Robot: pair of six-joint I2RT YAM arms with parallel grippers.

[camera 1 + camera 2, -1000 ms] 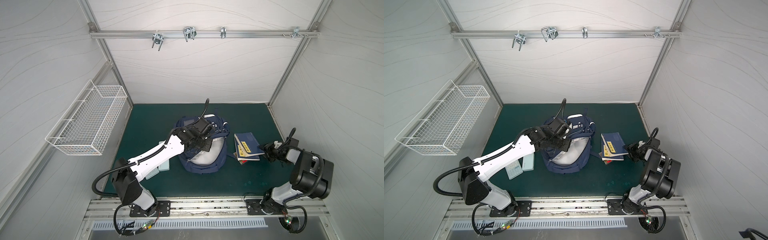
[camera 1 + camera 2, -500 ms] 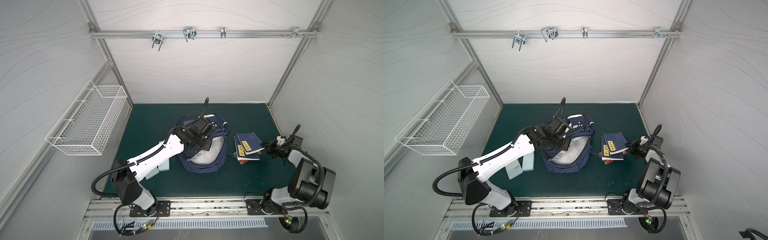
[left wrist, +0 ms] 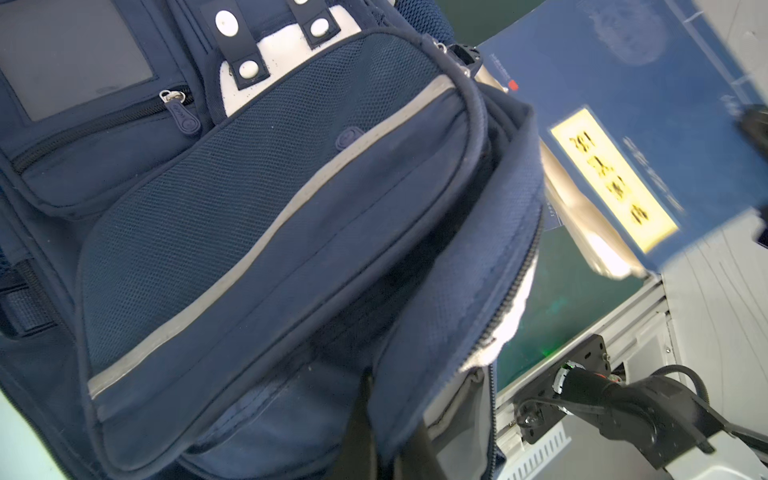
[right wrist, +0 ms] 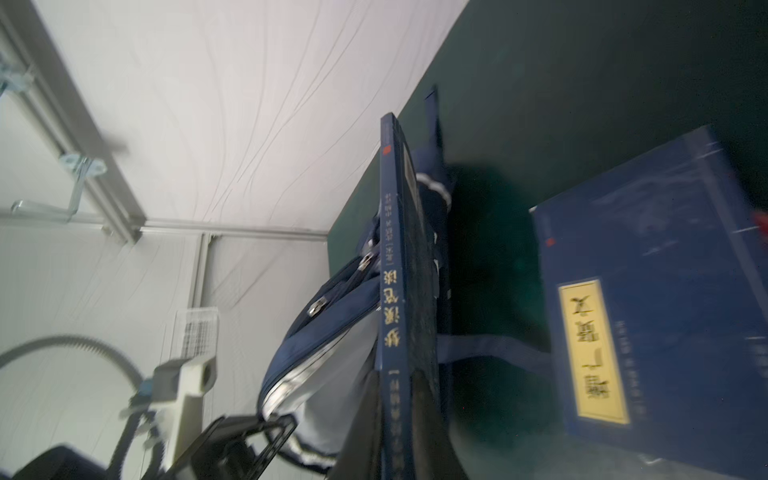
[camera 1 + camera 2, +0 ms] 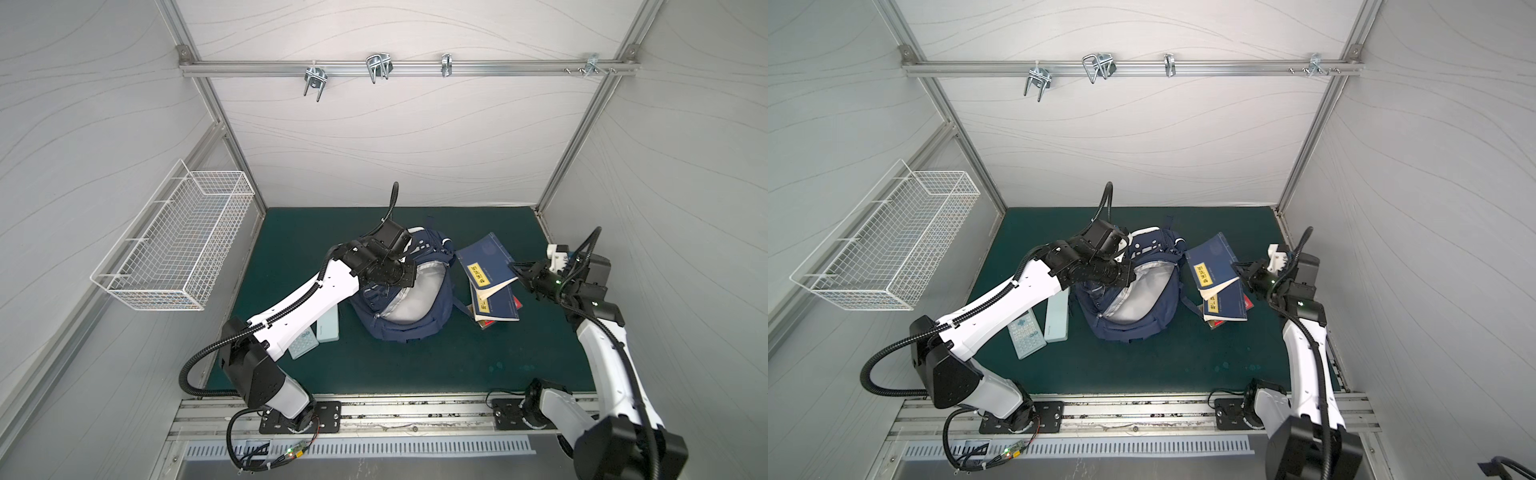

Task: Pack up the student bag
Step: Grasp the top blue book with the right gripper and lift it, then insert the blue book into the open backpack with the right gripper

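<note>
In both top views the student bag [image 5: 419, 320] sits mid-mat [image 5: 374, 365], mouth open. The left gripper [image 5: 405, 277] is at its 11 o'clock, and the right gripper [image 5: 519, 275], at the bag's 3 o'clock, clamps a tilted blue book [image 5: 484, 259].
Left wrist view: the left gripper [image 3: 388, 434] is pinched together on the student bag [image 3: 257, 232] rim.
Right wrist view: the blue book [image 4: 392, 270] stands edge-on, squeezed in the right gripper [image 4: 405, 440].

Left end effector [image 5: 408, 277] pinched closed, right end effector [image 5: 518, 272] clamped, arms reaching inward.
</note>
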